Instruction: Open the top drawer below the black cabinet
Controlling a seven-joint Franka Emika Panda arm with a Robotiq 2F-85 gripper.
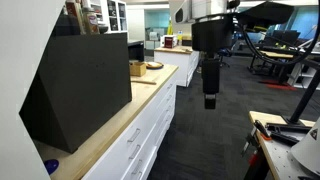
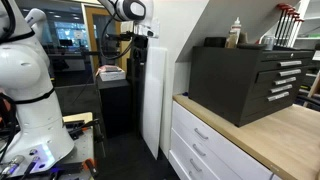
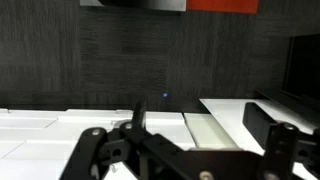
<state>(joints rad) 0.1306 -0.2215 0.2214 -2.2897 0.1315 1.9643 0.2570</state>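
The black cabinet (image 1: pixel 78 85), a rectangular box, stands on a wood countertop; it also shows in an exterior view (image 2: pixel 250 78). Below it run white drawer fronts. The top drawer (image 1: pixel 128 148) is closed, as it also appears in an exterior view (image 2: pixel 203 130). My gripper (image 1: pixel 210 100) hangs over the dark carpet, just beside the drawers. In the wrist view the gripper (image 3: pixel 200 118) is open and empty, with white drawer fronts (image 3: pixel 90 120) low in the picture.
A small brown cardboard box (image 1: pixel 137 68) and a bowl (image 1: pixel 153 66) sit on the countertop (image 1: pixel 110 130) past the cabinet. A tall white panel (image 2: pixel 155 95) stands at the counter's end. A white robot (image 2: pixel 25 80) stands nearby, and a cluttered workbench (image 1: pixel 290 140) across the aisle.
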